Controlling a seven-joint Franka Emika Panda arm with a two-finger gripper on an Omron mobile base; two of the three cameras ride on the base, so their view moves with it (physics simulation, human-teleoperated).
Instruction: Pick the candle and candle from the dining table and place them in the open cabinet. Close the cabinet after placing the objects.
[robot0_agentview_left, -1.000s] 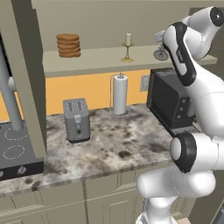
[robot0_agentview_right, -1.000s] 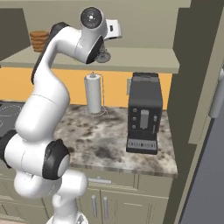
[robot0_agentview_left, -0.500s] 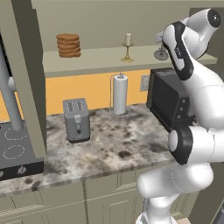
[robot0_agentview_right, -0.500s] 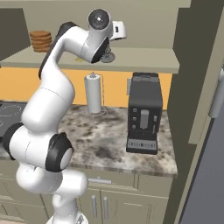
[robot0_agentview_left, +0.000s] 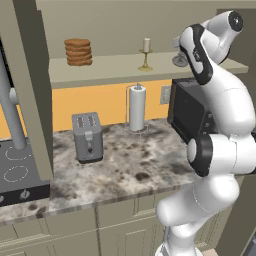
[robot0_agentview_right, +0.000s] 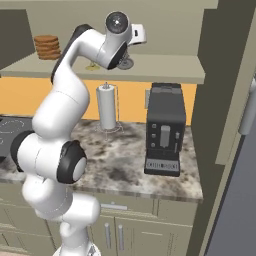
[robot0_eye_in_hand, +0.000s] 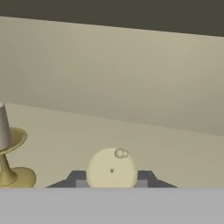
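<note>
Cabinet (robot0_agentview_left: 150, 67) shelf open, stacked brown discs (robot0_agentview_left: 78, 51) at 9 o'clock | gripper (robot0_eye_in_hand: 111, 186) clamped narrow on second candle (robot0_eye_in_hand: 111, 168), silver base (robot0_agentview_right: 125, 63) at shelf level | brass candle (robot0_agentview_left: 145, 54) standing at its 9 o'clock | risk: sideways drift or early release could topple either candlestick

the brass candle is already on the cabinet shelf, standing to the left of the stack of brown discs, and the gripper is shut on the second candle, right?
Not quite: the left base view shows the brass candle standing to the right of the stack of brown discs, not left. The rest holds: it is on the cabinet shelf, and the gripper is shut on the second candle.
</note>
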